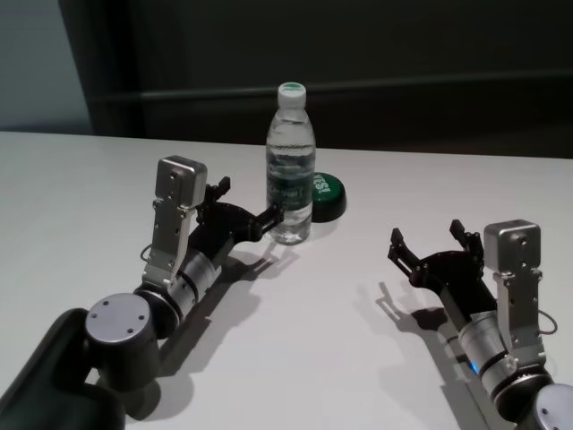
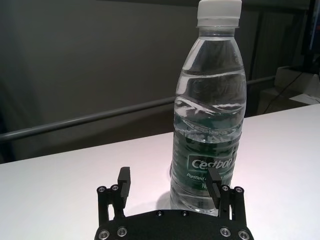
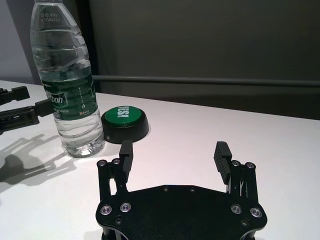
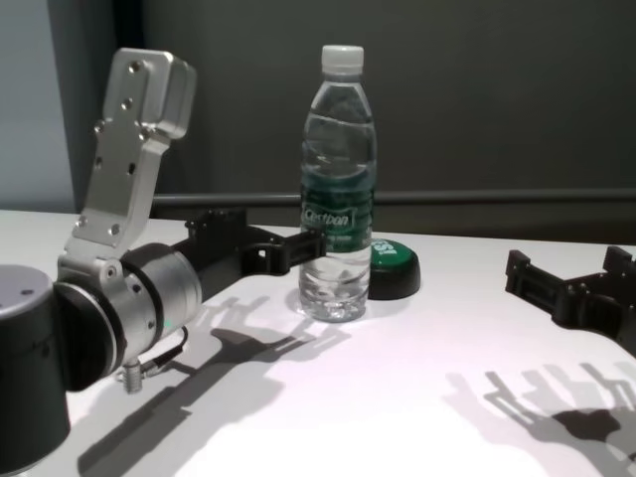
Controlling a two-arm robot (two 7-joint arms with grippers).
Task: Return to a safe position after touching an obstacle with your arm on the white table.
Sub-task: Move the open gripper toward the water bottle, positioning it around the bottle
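The obstacle, a clear water bottle (image 1: pixel 291 170) with a white cap and green label, stands upright on the white table (image 1: pixel 340 349) near its far edge. My left gripper (image 1: pixel 249 202) is open just to the left of it, with one fingertip (image 4: pixel 312 244) against the bottle's label. In the left wrist view the bottle (image 2: pixel 210 115) rises right in front of that finger (image 2: pixel 215 183), and nothing lies between the fingers of the left gripper (image 2: pixel 170 182). My right gripper (image 1: pixel 430 239) hovers open and empty at the right, well apart from the bottle (image 3: pixel 70 80).
A low black button with a green top (image 1: pixel 324 193) sits just behind and to the right of the bottle. A dark rail and wall run behind the table's far edge. Bare tabletop lies between the two arms.
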